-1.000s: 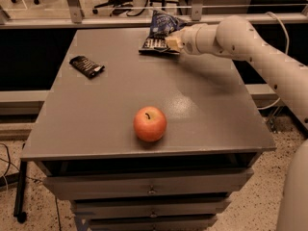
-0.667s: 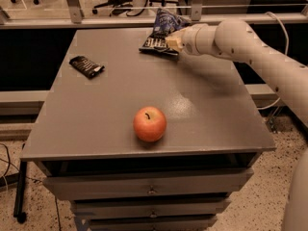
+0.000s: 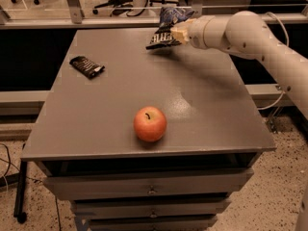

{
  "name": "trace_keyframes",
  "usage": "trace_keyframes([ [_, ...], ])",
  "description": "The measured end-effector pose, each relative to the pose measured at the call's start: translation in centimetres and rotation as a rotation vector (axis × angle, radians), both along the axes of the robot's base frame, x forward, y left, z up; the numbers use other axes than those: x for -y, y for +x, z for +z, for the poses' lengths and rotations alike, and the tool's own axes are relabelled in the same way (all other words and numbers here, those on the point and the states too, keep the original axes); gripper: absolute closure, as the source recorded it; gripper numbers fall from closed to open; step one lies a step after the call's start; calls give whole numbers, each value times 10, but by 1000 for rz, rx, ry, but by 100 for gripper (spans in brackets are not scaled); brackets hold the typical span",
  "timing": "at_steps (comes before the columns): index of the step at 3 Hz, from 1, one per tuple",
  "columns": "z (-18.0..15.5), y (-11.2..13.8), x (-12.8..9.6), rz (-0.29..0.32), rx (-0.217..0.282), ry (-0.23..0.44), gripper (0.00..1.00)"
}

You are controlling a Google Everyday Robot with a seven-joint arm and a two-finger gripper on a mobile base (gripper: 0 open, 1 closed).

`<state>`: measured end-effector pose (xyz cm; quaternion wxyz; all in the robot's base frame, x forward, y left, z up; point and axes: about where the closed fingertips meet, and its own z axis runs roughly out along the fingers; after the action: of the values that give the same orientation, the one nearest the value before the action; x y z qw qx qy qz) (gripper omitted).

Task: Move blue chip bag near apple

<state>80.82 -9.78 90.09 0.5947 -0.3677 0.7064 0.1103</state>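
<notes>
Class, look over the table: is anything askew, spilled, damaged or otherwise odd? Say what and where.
Only the bag stands out: crumpled and tilted up at the far edge of the table, pinched by the gripper. The apple sits upright near the front, the wrapper lies flat at left; nothing is spilled.
</notes>
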Motion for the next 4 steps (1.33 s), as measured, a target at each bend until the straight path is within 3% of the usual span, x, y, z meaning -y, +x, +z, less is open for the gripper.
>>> trace_keyframes([
  [3, 10, -95, 12, 199, -104, 135, 100],
  [4, 15, -132, 20, 225, -125, 147, 100],
])
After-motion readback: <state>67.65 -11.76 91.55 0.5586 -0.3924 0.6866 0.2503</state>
